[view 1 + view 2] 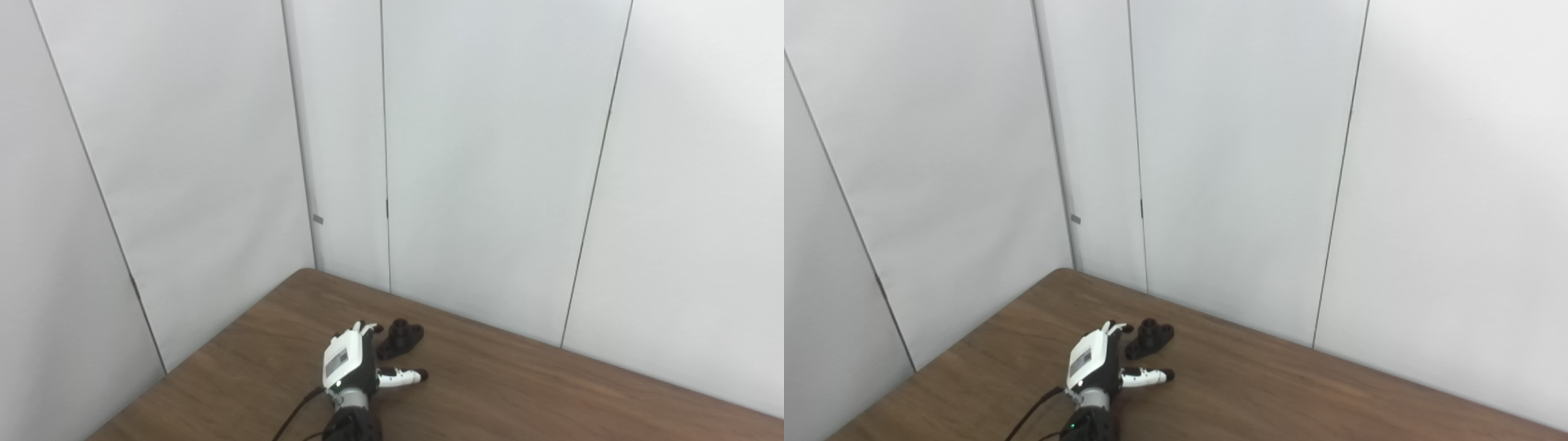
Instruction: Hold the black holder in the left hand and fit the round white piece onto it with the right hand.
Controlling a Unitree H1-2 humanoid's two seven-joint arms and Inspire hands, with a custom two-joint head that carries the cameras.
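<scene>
By table (551,398) corner: left hand (350,362) open beside black holder (400,339).

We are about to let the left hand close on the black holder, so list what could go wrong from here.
1. The left hand is open beside the black holder, fingers alongside it and thumb spread wide. Closing from the side may push the holder across the table rather than grip it.
2. The holder is small and low, so a grasp may catch only an edge and slip.
3. Neither the round white piece nor the right hand is in view, so the fitting step cannot be checked.
</scene>
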